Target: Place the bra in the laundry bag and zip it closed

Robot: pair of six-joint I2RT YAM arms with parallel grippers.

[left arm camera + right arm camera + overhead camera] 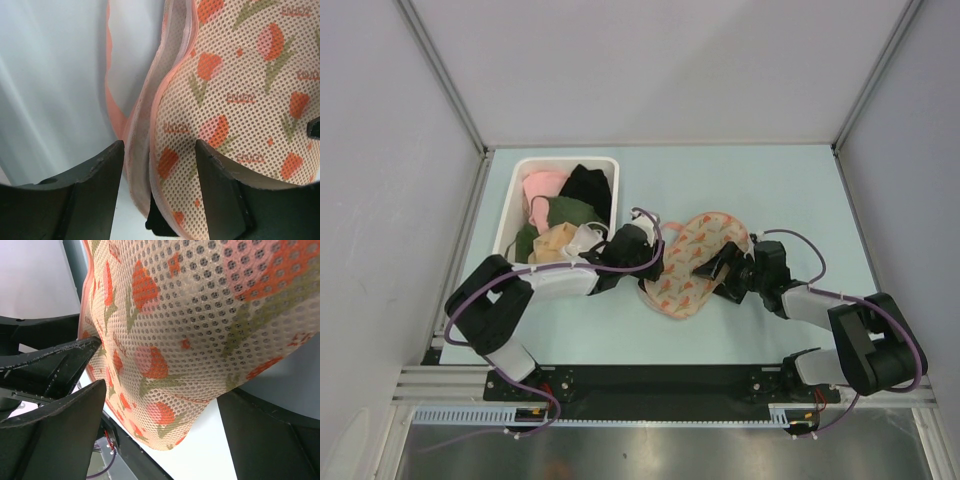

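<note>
**Setting.** Pale blue-green table (750,190) in a booth of plain grey-white walls (670,60) on metal framing.

**Laundry bag** (695,265). Oval pouch of beige-pink mesh printed with orange-red tulips on green stems, edged in pink. It lies mid-table, just right of the bin, between the two grippers.
- Overhead view: the whole outline, long axis slanting from near left to far right.
- Left wrist view: the bag (240,100) close up, its two shells meeting along a stacked pink rim; whether the zip is drawn cannot be told.
- Right wrist view: the bag (200,315) raised off the table at this end, with pale surface showing beneath its lower edge.

**Bin** (560,160). White, rectangular, at the rear left, and heaped with a pink garment (545,185), black garment (588,185), green garment (565,212), beige garment (552,240) and white garment (582,238).

**Left gripper** (653,252). At the bag's left edge. In its own camera the gripper (160,150) has its fingers (75,195) spread, with the pink rim standing in the gap and one finger lying over the mesh.

**Right gripper** (728,265). At the bag's right side. In its own camera the gripper (161,390) has its fingers (60,435) spread wide on either side of the bulging mesh; whether they press it cannot be told.

**Cables** (470,300). Purple, looped along both arms.
</note>
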